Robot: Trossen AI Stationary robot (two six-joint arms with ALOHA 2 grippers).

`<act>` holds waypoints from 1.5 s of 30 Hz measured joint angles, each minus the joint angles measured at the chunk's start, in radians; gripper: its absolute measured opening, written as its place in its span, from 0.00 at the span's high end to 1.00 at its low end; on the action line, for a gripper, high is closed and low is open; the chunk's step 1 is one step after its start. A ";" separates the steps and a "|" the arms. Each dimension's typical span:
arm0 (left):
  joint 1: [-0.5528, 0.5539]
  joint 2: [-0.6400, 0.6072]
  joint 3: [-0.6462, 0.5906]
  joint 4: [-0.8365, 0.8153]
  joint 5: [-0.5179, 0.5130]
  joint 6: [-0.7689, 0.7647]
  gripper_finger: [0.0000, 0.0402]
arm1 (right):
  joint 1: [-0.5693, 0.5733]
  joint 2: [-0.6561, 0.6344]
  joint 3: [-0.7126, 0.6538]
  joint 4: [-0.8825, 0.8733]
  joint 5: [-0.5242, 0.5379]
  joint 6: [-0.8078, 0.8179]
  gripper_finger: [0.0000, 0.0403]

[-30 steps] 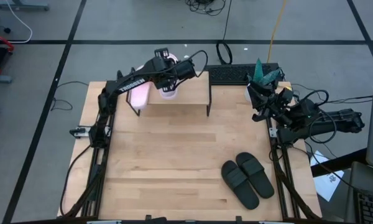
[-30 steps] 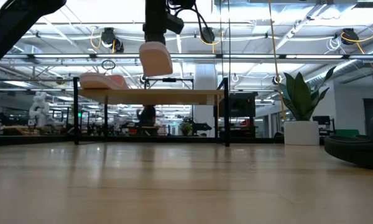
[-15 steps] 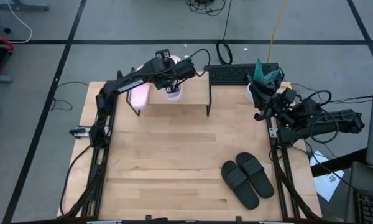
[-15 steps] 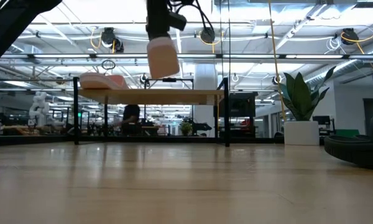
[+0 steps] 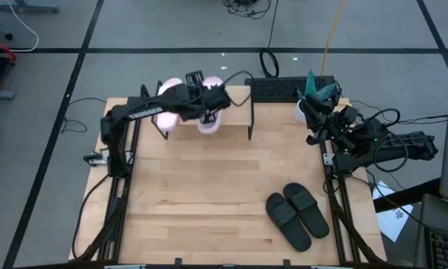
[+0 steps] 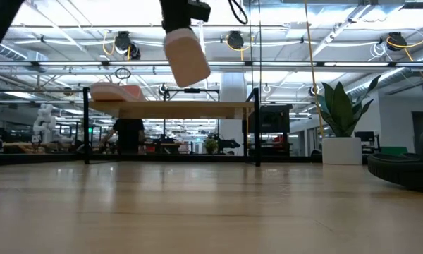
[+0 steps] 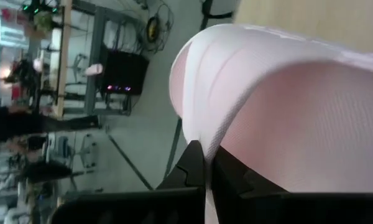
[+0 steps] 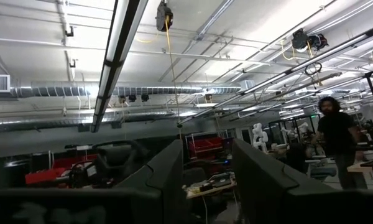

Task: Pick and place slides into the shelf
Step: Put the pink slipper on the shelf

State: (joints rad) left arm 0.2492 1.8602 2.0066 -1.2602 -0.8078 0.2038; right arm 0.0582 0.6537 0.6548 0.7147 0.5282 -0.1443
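My left gripper [image 5: 203, 103] is shut on a pale pink slide [image 6: 187, 58] that hangs above the shelf [image 5: 235, 112], near its middle. The other pink slide [image 6: 116, 92] lies sole down on the shelf's left end. The two black slides [image 5: 297, 215] lie side by side on the tabletop at the near right. My right gripper [image 8: 205, 168] waits at the table's right edge, raised and pointing up, open with nothing between its fingers. My left gripper pinches a thin pale edge of the pink slide [image 7: 202, 140] between its two fingers [image 7: 193, 168]; it looks like the edge of the wide strap. The fingers come from above, slanting down. The slide hangs tilted below them, clear of the shelf top.
A potted plant [image 5: 313, 93] stands at the table's far right corner, and a keyboard [image 5: 287, 88] lies to the right of the shelf, along the table's far edge. Bare wood spreads across the table's middle and near left. A person walks in the room beyond the table.
My left gripper has carried the pink slide a little toward the table's near edge, still above the shelf, and has turned. The slide has tipped further over and stays clear of the shelf top.
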 joint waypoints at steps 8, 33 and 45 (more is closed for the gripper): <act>0.000 -0.212 -0.339 0.181 -0.091 0.048 1.00 | 0.000 0.001 0.000 0.016 0.000 -0.004 0.68; 0.129 -0.212 -0.445 0.294 0.023 0.174 1.00 | 0.000 0.037 0.000 0.026 0.000 0.053 0.68; 0.144 -0.211 -0.498 0.330 0.018 0.213 1.00 | 0.000 0.037 0.000 0.030 0.000 0.051 0.68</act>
State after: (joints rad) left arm 0.3935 1.6493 1.5089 -0.9302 -0.7903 0.4167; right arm 0.0582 0.6907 0.6548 0.7444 0.5278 -0.0933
